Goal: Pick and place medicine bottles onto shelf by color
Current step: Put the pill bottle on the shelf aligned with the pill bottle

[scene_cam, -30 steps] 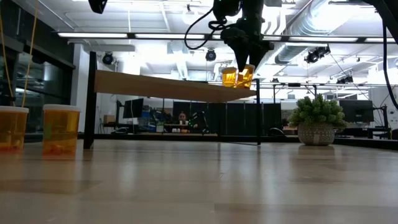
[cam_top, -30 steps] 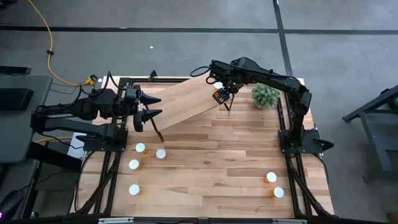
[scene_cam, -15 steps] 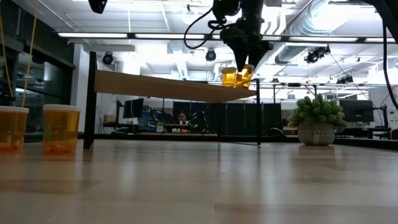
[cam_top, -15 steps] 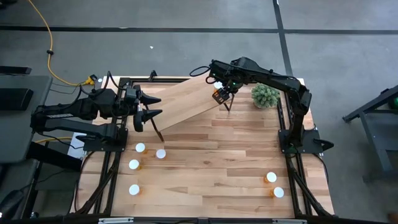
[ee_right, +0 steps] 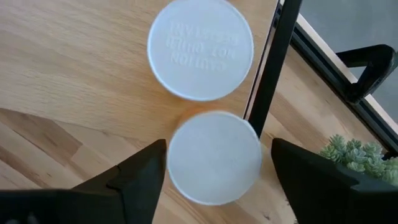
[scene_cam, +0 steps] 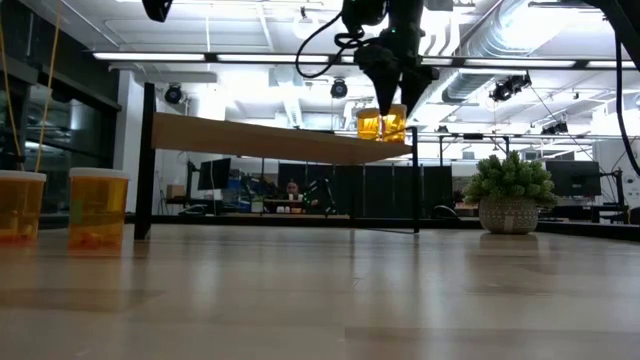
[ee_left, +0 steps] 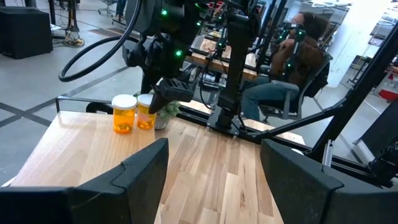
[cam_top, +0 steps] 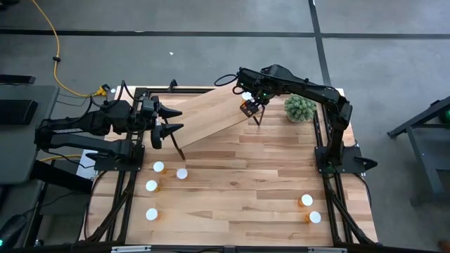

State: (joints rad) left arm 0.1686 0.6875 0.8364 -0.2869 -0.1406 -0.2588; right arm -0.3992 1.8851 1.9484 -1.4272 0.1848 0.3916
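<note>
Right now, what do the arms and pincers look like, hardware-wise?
Both arms are dark, near-black jointed links. The left pincer has two pointed, tapering fingers. The right pincer is the same dark build, with black cable looping off its wrist and small green lights glowing on the housing. No markings legible.

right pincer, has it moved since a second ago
Barely. In the low view the right pincer has opened slightly wider over the two bottles standing on the shelf, its fingers open; in the high view it looks unchanged.
</note>
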